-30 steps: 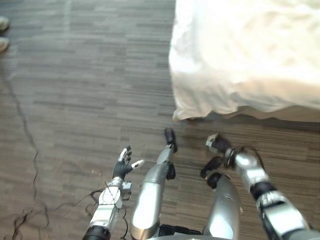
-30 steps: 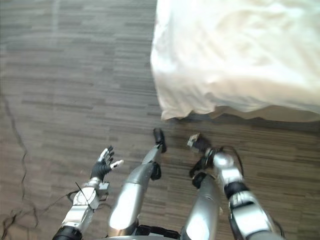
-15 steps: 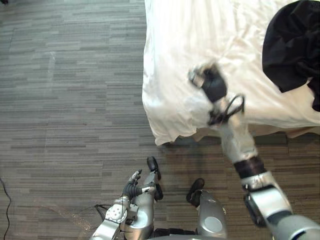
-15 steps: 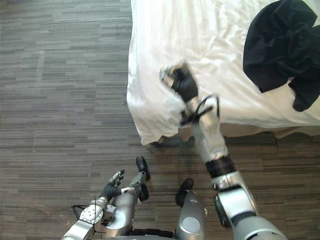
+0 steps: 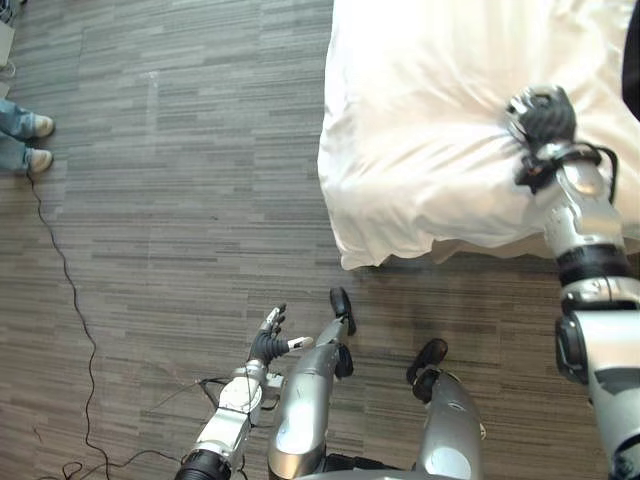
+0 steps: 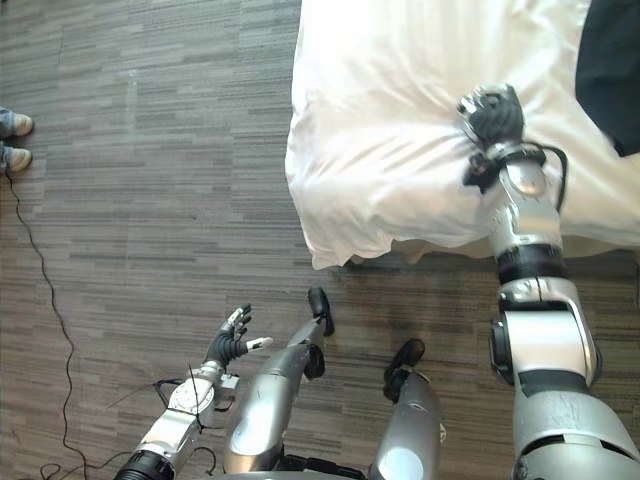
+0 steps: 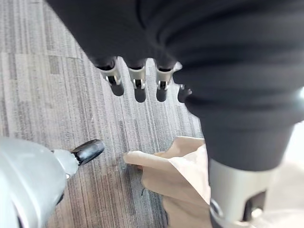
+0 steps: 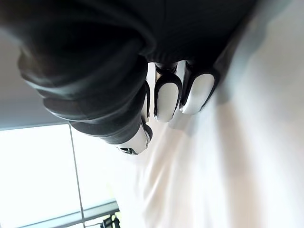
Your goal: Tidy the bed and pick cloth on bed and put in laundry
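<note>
The black cloth (image 6: 610,70) is lying on the white duvet (image 6: 380,110) at the view's right edge, apart from the right hand (image 6: 492,112), which is pressing into the duvet; I cannot tell whether its fingers are gripping fabric. Any pull from here is risking dragging and bunching the duvet, leaving the cloth unreached. The left hand (image 5: 270,345) is hanging spread above the floor (image 5: 180,200).

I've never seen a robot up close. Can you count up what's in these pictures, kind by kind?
Bed: 1
Black cloth: 1
Robot hands: 2, the left hand and the right hand
Shoes, a person's: 2
Total: 6
</note>
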Motion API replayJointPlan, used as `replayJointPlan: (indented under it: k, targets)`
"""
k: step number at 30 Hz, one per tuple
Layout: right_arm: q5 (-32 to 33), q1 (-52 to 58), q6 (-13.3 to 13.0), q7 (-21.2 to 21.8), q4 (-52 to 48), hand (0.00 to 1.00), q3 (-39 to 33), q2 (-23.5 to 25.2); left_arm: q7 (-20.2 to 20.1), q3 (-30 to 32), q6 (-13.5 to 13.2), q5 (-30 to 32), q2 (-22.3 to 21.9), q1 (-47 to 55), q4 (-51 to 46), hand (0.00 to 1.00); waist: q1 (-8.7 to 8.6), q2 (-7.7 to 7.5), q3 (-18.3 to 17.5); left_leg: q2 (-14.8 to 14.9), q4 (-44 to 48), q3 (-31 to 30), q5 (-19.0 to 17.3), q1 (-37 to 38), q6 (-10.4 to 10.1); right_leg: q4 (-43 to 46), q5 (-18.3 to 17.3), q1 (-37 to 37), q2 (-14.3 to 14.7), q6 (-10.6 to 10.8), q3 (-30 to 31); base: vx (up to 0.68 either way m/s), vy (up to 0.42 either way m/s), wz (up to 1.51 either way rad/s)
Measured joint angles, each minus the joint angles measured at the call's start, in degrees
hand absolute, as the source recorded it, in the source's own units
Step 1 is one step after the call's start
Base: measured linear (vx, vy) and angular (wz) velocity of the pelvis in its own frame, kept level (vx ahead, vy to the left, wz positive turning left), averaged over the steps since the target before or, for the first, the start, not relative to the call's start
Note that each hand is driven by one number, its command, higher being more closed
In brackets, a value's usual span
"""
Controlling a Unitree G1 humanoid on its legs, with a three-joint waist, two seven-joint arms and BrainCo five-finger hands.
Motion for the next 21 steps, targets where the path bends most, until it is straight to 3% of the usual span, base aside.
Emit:
replayJointPlan:
  k: [1, 2, 6, 8, 10, 13, 15, 17, 20, 21]
  targets:
    - [-0.48, 3.61, 0.09, -0.5, 0.64, 1.0, -0.02, 1.16, -0.08, 0.06, 0.43, 0.4, 0.7, 0.28, -0.01, 0.0, -0.44, -0.8, -0.03, 0.14, -0.02, 0.54, -0.28, 0.73, -0.21, -0.45, 0.1, 0.57, 0.2, 0.02, 0.49, 0.06, -0.024, -0.44]
    - [-1.24, 11.19, 0.4, -0.74, 2.45, 0.0, -0.17, 3.9, -0.21, 0.09, 0.9, 0.44, 1.58, 0.81, -0.01, 0.0, -0.98, -2.11, -0.09, 0.35, -0.09, 1.43, -1.15, 2.11, -0.66, -1.25, 0.16, 1.45, 0.55, 0.12, 1.13, 0.08, -0.028, -0.37]
    - [-0.4, 30.29, 0.51, -1.64, 6.41, 0.0, -1.34, 12.93, -1.2, 0.38, 1.54, 2.47, 1.54, 3.17, 1.25, 0.0, -4.02, -3.3, -0.3, 0.84, 1.04, 4.59, -3.12, 4.49, -1.17, -2.92, 1.01, 2.91, 1.02, 0.02, 4.22, 0.1, -0.014, -0.48]
    - [0.25, 37.37, -0.18, 1.71, 7.74, 0.0, -2.4, 16.02, -1.05, 0.52, 1.62, 3.86, 0.29, 3.66, 5.09, 0.0, -6.36, -3.31, -0.53, 3.23, 9.8, 5.3, -7.99, 4.72, -1.61, -2.83, 1.02, 3.88, 1.67, 0.4, 7.58, 0.09, 0.0, -0.78]
    - [0.27, 41.27, -1.19, 6.25, 7.91, 0.0, -2.28, 16.74, -1.03, 0.29, 1.42, 5.22, -0.44, 5.04, 7.42, 0.0, -6.44, -3.66, -2.5, 5.51, 17.65, 1.88, -10.49, 4.72, -3.23, -3.57, 1.16, 4.86, 2.85, 0.58, 11.75, 0.06, -0.017, -1.16]
    - [0.15, 44.93, -3.82, 11.07, 8.05, 0.0, -2.15, 16.73, -0.97, -0.52, -0.81, 5.47, -0.54, 9.33, 8.86, 0.0, -6.48, -3.54, -8.84, 7.04, 25.13, -4.46, -11.76, 4.79, -4.21, -8.12, 2.68, 6.92, 4.2, 1.34, 17.53, 0.05, 0.071, -1.17]
    - [-0.05, 45.28, -5.96, 12.56, 8.11, 0.0, -2.12, 16.45, -0.97, -0.18, -2.67, 5.46, -0.71, 11.37, 10.37, 0.0, -6.05, -2.88, -12.11, 6.68, 25.29, -9.8, -13.97, 5.85, -5.08, -11.36, 4.68, 6.82, 5.86, 1.29, 21.58, 0.06, 0.119, -1.47]
    - [-1.35, 44.4, -7.8, 14.79, 8.32, 0.0, -1.53, 15.89, -1.13, 0.11, -3.58, 6.25, -1.23, 11.52, 14.41, 0.0, -4.8, -2.14, -13.68, 5.07, 20.33, -16.45, -18.48, 10.89, -7.38, -14.9, 7.49, 6.37, 7.73, 1.14, 27.57, 0.03, 0.121, -1.66]
    - [-2.02, 42.84, -10.12, 16.07, 8.61, 0.0, 0.68, 17.02, -1.24, 1.24, -4.81, 11.02, -2.26, 9.28, 17.85, 0.0, -5.48, -1.76, -14.84, 4.61, 15.42, -15.73, -24.0, 15.6, -9.96, -16.53, 11.6, 4.31, 8.29, 2.11, 29.84, 0.0, 0.143, -1.34]
    - [-1.51, 42.84, -10.22, 16.13, 8.55, 0.0, 0.8, 18.02, -1.29, 1.39, -4.81, 11.77, -2.17, 8.36, 18.31, 0.0, -5.33, -2.66, -14.92, 4.59, 15.3, -13.96, -24.01, 16.15, -9.94, -17.05, 12.47, 3.96, 8.04, 1.62, 29.87, -0.04, 0.106, -1.28]
